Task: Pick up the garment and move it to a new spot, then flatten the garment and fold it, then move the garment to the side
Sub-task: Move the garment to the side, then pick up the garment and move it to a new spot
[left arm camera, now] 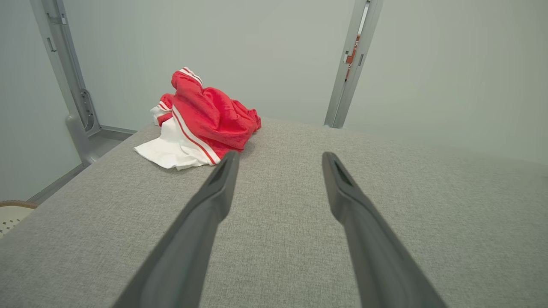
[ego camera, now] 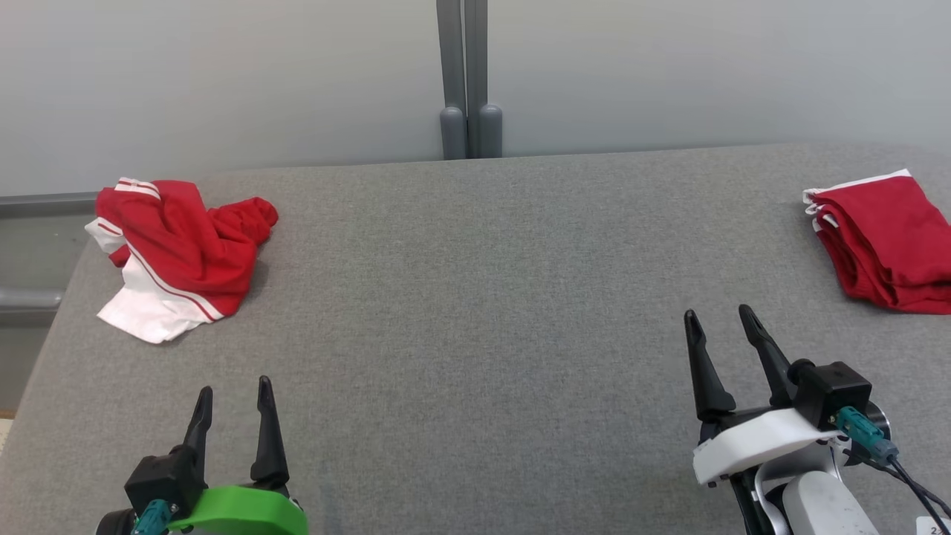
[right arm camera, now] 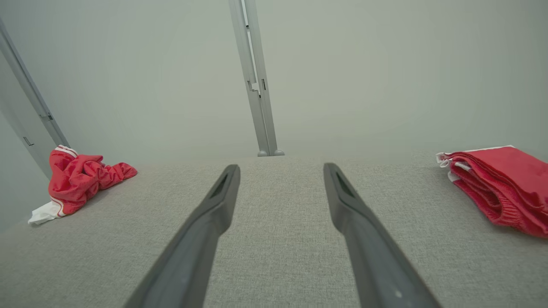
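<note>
Crumpled red-and-white garment (ego camera: 178, 256) on the grey tabletop (ego camera: 475, 297).
It lies bunched, a white panel with red stripes showing; left gripper (ego camera: 235, 385) and right gripper (ego camera: 718, 311) both spread, holding nothing.

Head view down onto grey table (ego camera: 475, 297), wrist views low across it, facing far wall (left arm camera: 278, 51)

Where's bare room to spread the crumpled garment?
The grey fabric table is bare across its middle, between the crumpled red-and-white garment at far left and the folded red garment at right, ahead of the left gripper and right gripper. Only those corners are crowded.
</note>
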Tool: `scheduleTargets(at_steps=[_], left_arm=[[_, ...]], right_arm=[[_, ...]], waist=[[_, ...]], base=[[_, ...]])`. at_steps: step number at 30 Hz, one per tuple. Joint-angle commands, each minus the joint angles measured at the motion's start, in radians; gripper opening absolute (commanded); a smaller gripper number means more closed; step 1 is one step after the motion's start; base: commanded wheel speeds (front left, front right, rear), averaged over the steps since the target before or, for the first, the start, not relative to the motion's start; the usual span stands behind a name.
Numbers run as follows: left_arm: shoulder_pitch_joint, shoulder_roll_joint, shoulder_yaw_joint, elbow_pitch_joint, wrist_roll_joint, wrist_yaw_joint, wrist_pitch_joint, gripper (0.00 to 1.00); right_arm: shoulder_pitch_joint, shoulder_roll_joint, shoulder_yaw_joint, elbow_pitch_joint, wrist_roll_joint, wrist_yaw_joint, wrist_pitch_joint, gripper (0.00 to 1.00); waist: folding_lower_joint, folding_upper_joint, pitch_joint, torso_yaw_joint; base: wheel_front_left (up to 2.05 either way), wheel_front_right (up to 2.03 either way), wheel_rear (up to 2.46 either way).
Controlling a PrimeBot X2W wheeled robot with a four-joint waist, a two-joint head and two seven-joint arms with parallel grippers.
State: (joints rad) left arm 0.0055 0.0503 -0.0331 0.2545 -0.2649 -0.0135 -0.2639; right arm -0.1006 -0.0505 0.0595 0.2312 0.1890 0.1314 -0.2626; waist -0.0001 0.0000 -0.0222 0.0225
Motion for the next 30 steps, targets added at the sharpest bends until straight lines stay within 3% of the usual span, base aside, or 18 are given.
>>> scheduleTargets(at_steps=[1, 22, 26, 30], left_arm=[[0.013, 0.001, -0.001, 0.003, -0.005, 0.001, 0.000, 1.00], [0.014, 0.001, -0.020, -0.009, -0.010, 0.006, 0.000, 1.00], [0.004, 0.001, -0.027, -0.016, -0.003, 0.009, 0.000, 1.00], [-0.002, 0.001, -0.040, -0.021, 0.010, 0.007, 0.000, 1.00]], right_arm=[[0.016, -0.001, 0.001, -0.004, 0.016, -0.001, -0.003, 1.00], [0.030, 0.000, 0.010, -0.010, 0.007, -0.001, -0.003, 1.00], [0.038, 0.000, 0.006, -0.031, 0.013, -0.001, -0.003, 1.00], [0.047, 0.000, -0.003, -0.050, 0.016, -0.001, -0.003, 1.00]], waist=[[0.0001, 0.0000, -0.001, -0.006], [0.0001, 0.0000, 0.004, 0.020], [0.0001, 0.0000, 0.011, 0.077], [0.0001, 0.0000, 0.018, 0.177]], base=[[0.00, 0.00, 0.00], [0.00, 0.00, 0.00], [0.00, 0.00, 0.00], [0.00, 0.00, 0.00]])
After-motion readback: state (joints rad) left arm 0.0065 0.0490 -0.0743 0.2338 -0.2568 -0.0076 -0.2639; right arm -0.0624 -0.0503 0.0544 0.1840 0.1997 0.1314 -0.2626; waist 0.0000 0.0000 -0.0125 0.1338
